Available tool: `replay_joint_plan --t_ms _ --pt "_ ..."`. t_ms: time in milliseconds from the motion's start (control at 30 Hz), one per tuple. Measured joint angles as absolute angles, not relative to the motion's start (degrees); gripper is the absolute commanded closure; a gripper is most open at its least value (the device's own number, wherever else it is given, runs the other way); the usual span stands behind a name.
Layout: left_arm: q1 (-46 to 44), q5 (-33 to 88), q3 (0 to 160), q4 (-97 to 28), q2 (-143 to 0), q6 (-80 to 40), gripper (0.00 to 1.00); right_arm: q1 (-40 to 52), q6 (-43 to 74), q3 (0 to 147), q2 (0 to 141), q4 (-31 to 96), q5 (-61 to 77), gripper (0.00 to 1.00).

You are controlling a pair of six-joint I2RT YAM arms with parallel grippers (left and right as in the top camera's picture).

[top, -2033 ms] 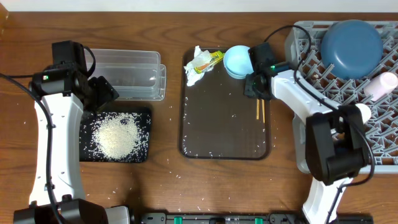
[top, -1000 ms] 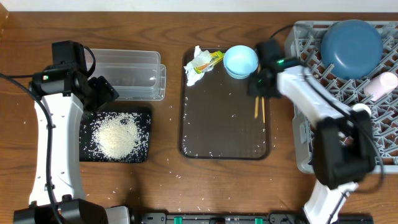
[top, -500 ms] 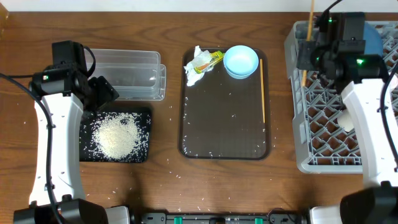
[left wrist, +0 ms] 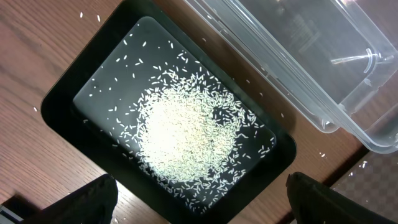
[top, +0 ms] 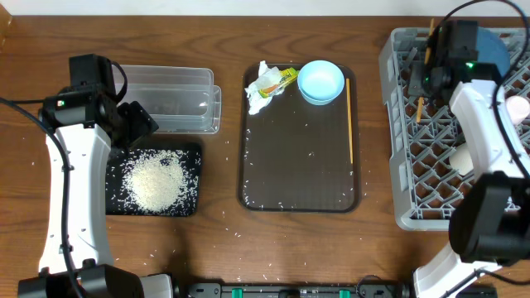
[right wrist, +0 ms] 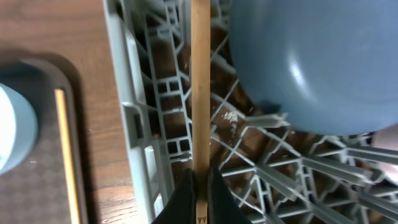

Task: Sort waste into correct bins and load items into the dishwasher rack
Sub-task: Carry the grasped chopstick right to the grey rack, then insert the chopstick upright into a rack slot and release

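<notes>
Chopstick (right wrist: 200, 81) pinched between right gripper (right wrist: 199, 185) fingertips, over rack (right wrist: 132, 124)

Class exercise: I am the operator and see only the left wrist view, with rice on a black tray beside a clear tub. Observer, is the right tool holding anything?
Observer: Yes. The right tool is shut on a thin wooden chopstick over the grey plastic lattice rack.
Operator: Where is the other chopstick?
Observer: The second chopstick lies on the dark brown serving tray, along its right edge.
Operator: Any waste on it?
Observer: A crumpled white napkin and a small yellow wrapper sit at that tray's far left corner.
</notes>
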State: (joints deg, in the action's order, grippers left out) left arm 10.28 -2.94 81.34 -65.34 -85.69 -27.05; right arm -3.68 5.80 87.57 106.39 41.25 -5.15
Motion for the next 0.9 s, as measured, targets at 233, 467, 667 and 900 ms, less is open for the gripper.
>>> replay_joint_plan --t_ms 233,467,667,900 --pt "10.28 -2.94 81.34 -65.32 -85.69 -27.05 0.1 -3.66 5.43 87.24 107.37 40.64 -3.42 0.36" --pt "10.28 -2.94 81.34 -65.34 -85.69 -27.05 0.1 -3.64 6.31 87.24 106.74 42.3 -0.51 0.37" --pt "10.28 -2.94 81.34 -65.34 -85.69 -27.05 0.1 -3.6 6.96 87.15 99.85 42.33 4.89 0.35" --pt "10.28 -2.94 81.34 -65.32 -85.69 -27.05 0.1 -2.55 6.96 87.29 89.67 41.23 7.66 0.5"
